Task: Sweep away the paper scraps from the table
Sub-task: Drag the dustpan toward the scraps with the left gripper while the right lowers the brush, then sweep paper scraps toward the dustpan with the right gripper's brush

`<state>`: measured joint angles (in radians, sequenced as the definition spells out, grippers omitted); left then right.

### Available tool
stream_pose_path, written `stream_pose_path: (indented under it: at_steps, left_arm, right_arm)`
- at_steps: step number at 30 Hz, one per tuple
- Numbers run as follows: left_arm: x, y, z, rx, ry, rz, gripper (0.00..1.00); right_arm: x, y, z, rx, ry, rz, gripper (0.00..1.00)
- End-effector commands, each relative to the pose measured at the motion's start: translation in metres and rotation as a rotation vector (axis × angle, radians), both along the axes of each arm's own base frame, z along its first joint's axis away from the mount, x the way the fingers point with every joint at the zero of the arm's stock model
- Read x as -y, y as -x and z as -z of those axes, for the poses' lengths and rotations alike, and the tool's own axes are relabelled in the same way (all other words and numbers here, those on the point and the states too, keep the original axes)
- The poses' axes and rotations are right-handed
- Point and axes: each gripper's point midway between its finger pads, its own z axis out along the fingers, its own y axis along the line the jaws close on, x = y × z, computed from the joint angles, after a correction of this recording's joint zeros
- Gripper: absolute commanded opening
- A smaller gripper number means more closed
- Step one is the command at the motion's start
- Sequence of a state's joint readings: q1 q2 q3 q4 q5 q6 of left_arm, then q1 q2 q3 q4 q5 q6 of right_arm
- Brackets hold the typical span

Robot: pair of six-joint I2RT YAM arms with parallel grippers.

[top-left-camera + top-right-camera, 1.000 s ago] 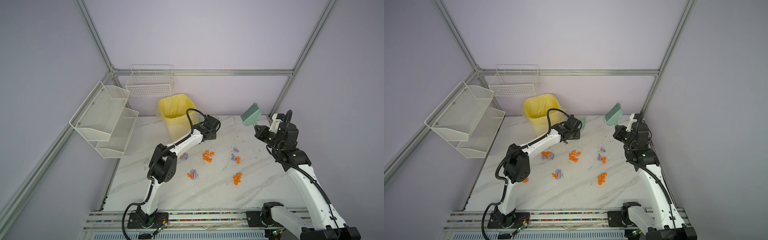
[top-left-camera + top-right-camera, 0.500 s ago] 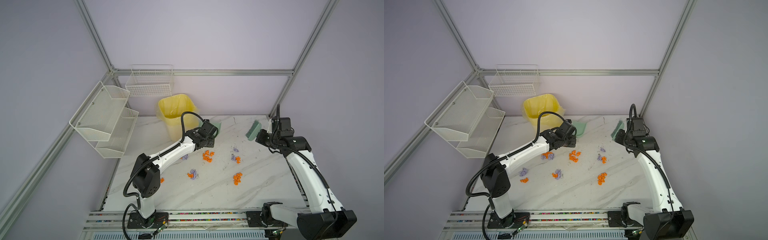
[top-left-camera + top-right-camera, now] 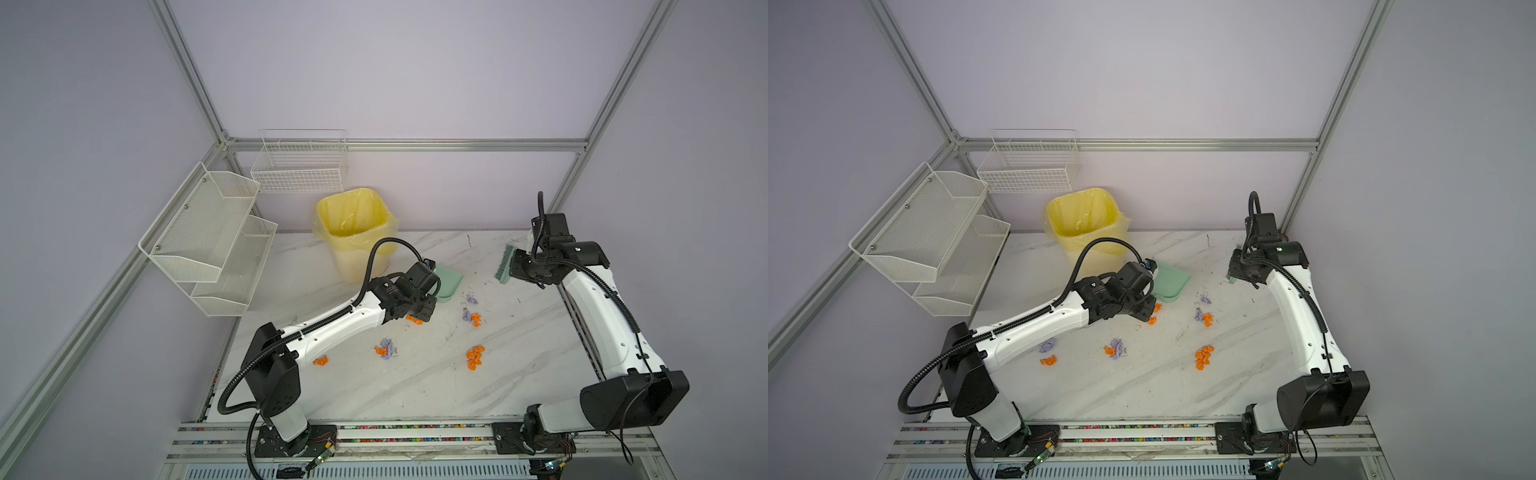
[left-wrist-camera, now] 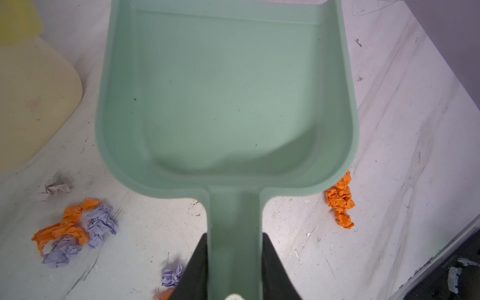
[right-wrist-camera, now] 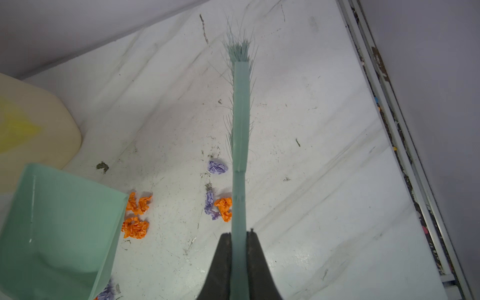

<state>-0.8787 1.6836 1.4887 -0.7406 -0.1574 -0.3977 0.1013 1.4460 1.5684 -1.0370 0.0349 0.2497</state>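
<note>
Orange and lavender paper scraps lie in loose clusters on the marble table (image 3: 415,395): one cluster at centre (image 3: 385,349), one to the right (image 3: 475,357), one further back (image 3: 473,318), and one near the left arm (image 3: 321,360). My left gripper (image 4: 234,236) is shut on the handle of a mint-green dustpan (image 3: 449,281), held low by the back scraps (image 4: 340,200). My right gripper (image 5: 239,233) is shut on the thin handle of a mint-green brush (image 3: 505,266). The brush bristles (image 5: 240,50) point down and to the left, with scraps (image 5: 224,207) beside the handle.
A yellow-lined bin (image 3: 353,228) stands at the back of the table, just behind the dustpan. White wire racks (image 3: 208,232) and a wire basket (image 3: 299,166) hang on the left and back frame. Aluminium rails (image 5: 405,145) edge the table's right side.
The left arm has stretched out low and brought the dustpan forward from beside the bin. The right arm has lowered the brush from its raised position to near the table.
</note>
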Motion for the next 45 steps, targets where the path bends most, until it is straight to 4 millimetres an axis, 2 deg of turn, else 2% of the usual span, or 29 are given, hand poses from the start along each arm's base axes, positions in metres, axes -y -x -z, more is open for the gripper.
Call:
stream_pose_path:
  at_steps: [1, 4, 8, 14, 16, 21, 27, 35, 39, 45]
  left_arm:
    - [-0.006, 0.011, -0.007, 0.021, -0.004, 0.049, 0.06]
    - [-0.003, 0.015, -0.006, 0.014, -0.003, 0.074, 0.06]
    - [0.000, 0.020, -0.001, -0.001, -0.013, 0.115, 0.06]
    - [0.002, 0.031, 0.017, -0.061, -0.021, 0.151, 0.06]
    - [0.002, 0.035, 0.026, -0.089, -0.025, 0.157, 0.06]
    - [0.006, 0.043, 0.044, -0.138, -0.040, 0.169, 0.04]
    - [0.010, 0.057, 0.054, -0.168, -0.053, 0.193, 0.04]
    - [0.011, 0.072, 0.073, -0.244, -0.049, 0.197, 0.04]
    - [0.007, 0.074, 0.083, -0.259, -0.073, 0.192, 0.04]
    - [0.001, 0.072, 0.092, -0.242, -0.148, 0.172, 0.04]
  right_arm:
    - [0.011, 0.000, -0.006, -0.005, 0.096, 0.000, 0.00]
    - [0.011, -0.008, -0.003, -0.047, 0.143, -0.015, 0.00]
    - [-0.005, -0.014, 0.012, -0.123, 0.146, -0.076, 0.00]
    - [-0.034, -0.005, 0.053, -0.257, 0.177, -0.166, 0.00]
    - [-0.039, 0.000, 0.060, -0.272, 0.190, -0.173, 0.00]
    - [-0.042, 0.010, 0.064, -0.273, 0.179, -0.180, 0.00]
    - [-0.037, 0.021, 0.071, -0.298, 0.190, -0.175, 0.00]
    - [-0.040, 0.026, 0.077, -0.317, 0.178, -0.193, 0.00]
    - [-0.047, 0.025, 0.077, -0.306, 0.157, -0.211, 0.00]
    - [-0.057, 0.028, 0.088, -0.324, 0.114, -0.243, 0.00]
